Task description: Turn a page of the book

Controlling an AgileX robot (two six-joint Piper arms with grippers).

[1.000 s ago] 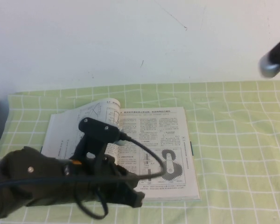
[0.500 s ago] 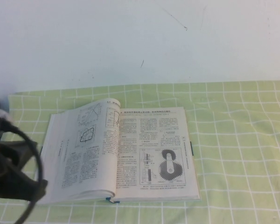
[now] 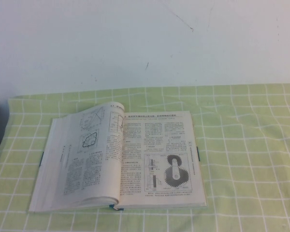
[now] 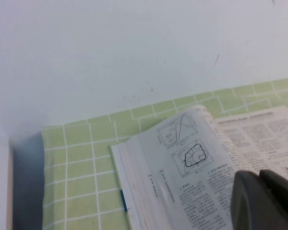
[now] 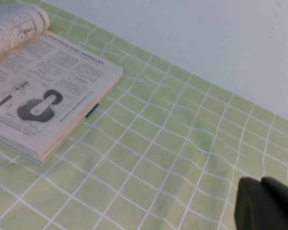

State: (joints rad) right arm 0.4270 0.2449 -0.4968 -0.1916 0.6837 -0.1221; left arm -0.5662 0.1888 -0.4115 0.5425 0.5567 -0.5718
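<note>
- My left gripper (image 4: 265, 199): only dark fingertips show in the left wrist view, pressed together, nothing between them. It sits high above the table, nearer to me than the book, not touching paper as far as I can see. Not visible in the high view.
- My right gripper (image 5: 268, 203): dark tips in the right wrist view, closed, gripping nothing. It hangs over bare cloth, well apart from the book, off the book's right side. Not visible in the high view either.
- The page (image 3: 89, 150): lies on the left half of the open book, face up, with a bold polygon diagram and text blocks under it. It bows up a bit near the spine rather than lying flat. In the left wrist view the page (image 4: 189, 167) is just beside my left fingertips.
- The book (image 3: 121, 159): open, lying flat on the cloth, left of the table's centre, spine running away from me. Dark teal cover edge peeks out at the near spine end and at the right side. Thick stack of leaves on the left.
- Right-hand leaf (image 3: 162, 154): black gear drawing low on the sheet, columns of small text above. Also seen in the right wrist view (image 5: 38, 103).
- Writing: small black print all over, too small to read; no brand or label I can make out.
- Tablecloth (image 3: 246, 145): light green with white grid lines, some wrinkles.
- Wall (image 3: 145, 43): plain white, a few faint marks.
</note>
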